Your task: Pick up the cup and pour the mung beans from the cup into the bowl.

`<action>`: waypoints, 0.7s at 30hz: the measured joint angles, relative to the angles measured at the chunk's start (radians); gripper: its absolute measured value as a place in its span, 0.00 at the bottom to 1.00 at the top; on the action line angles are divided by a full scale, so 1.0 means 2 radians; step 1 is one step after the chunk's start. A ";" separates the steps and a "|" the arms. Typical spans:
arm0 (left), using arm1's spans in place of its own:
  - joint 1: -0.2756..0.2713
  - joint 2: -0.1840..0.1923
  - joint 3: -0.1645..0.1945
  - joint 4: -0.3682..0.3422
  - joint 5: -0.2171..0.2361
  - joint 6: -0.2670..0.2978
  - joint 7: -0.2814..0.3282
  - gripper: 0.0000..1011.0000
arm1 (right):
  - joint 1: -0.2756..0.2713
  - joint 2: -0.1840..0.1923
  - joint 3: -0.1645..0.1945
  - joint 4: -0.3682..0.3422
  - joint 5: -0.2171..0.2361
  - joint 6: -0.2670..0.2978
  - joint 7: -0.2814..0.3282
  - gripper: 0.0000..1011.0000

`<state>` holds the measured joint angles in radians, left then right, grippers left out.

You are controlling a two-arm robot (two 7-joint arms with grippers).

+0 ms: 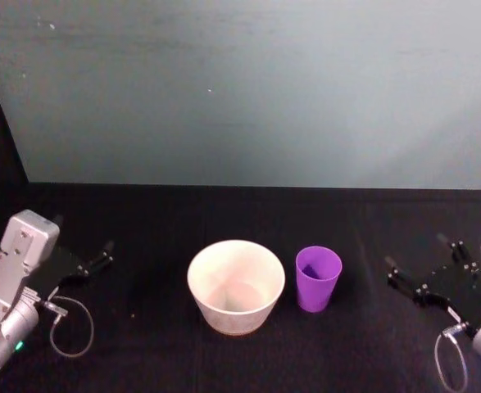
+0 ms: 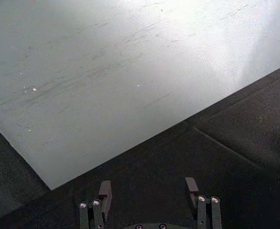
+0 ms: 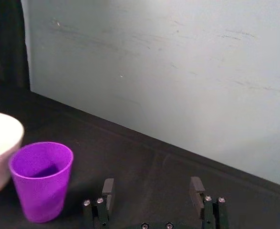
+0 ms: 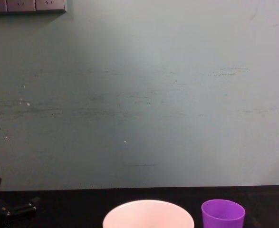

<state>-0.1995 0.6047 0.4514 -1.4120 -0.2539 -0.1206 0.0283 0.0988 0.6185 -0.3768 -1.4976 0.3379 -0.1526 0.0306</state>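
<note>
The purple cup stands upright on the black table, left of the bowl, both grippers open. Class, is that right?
No: the head view shows the cup right of the bowl, not left. It is upright on the black table, and the left gripper and right gripper are open.

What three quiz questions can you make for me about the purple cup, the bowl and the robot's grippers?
1. True or false: the cup stands upright on the robot's right of the bowl.
2. Fill in: the left gripper and the right gripper both have their fingers ___.
3. Which gripper is nearer the cup? A) left B) right C) both equally near

Key: 1 true; 2 open; 3 B.
</note>
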 joint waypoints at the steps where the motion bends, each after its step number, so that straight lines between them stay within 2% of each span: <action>1: 0.000 0.000 0.000 0.000 0.000 0.000 0.000 0.99 | -0.008 0.002 0.006 -0.008 0.007 0.001 0.004 0.99; 5: 0.000 0.000 0.000 0.000 0.000 0.000 0.000 0.99 | -0.022 0.005 0.015 -0.021 0.022 0.001 0.014 0.99; 8: 0.000 0.000 0.000 0.000 0.000 0.000 0.000 0.99 | -0.039 0.006 0.024 -0.033 0.044 0.001 0.035 0.99; 12: 0.000 0.000 0.000 0.000 0.000 0.000 0.000 0.99 | -0.050 0.003 0.028 -0.039 0.068 -0.001 0.064 0.99; 16: 0.000 0.000 0.000 0.000 0.000 0.000 0.000 0.99 | -0.057 -0.002 0.028 -0.040 0.081 -0.004 0.086 0.99; 21: 0.000 0.000 0.000 0.000 0.000 0.000 0.000 0.99 | -0.061 -0.009 0.028 -0.038 0.087 -0.009 0.107 0.99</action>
<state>-0.1996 0.6047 0.4514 -1.4120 -0.2539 -0.1205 0.0283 -0.0232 0.6009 -0.3207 -1.5738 0.5114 -0.1704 0.2437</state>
